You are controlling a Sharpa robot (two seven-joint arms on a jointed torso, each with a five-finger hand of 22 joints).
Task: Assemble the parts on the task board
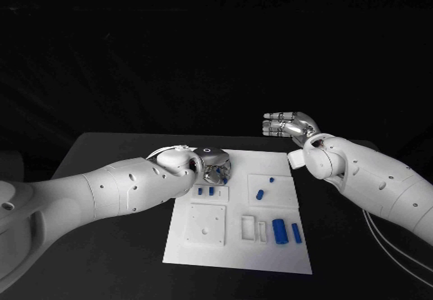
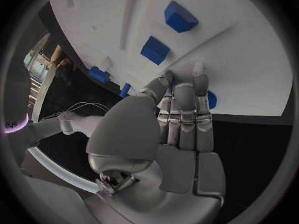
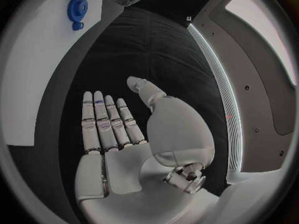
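Note:
The white task board lies in the middle of the black table. Blue parts lie on it: two small blocks, two short pegs and two long bars. My left hand is low over the board's far left corner. Its fingers are curled and close together, with their tips down on the board over a blue piece that they partly hide. Two blue blocks lie just beyond the fingertips. My right hand is raised beyond the board's far right corner, flat and empty.
White recessed fixtures and a slotted holder sit on the board's near half. A round blue part stands on the board. Bare black table surrounds the board on both sides.

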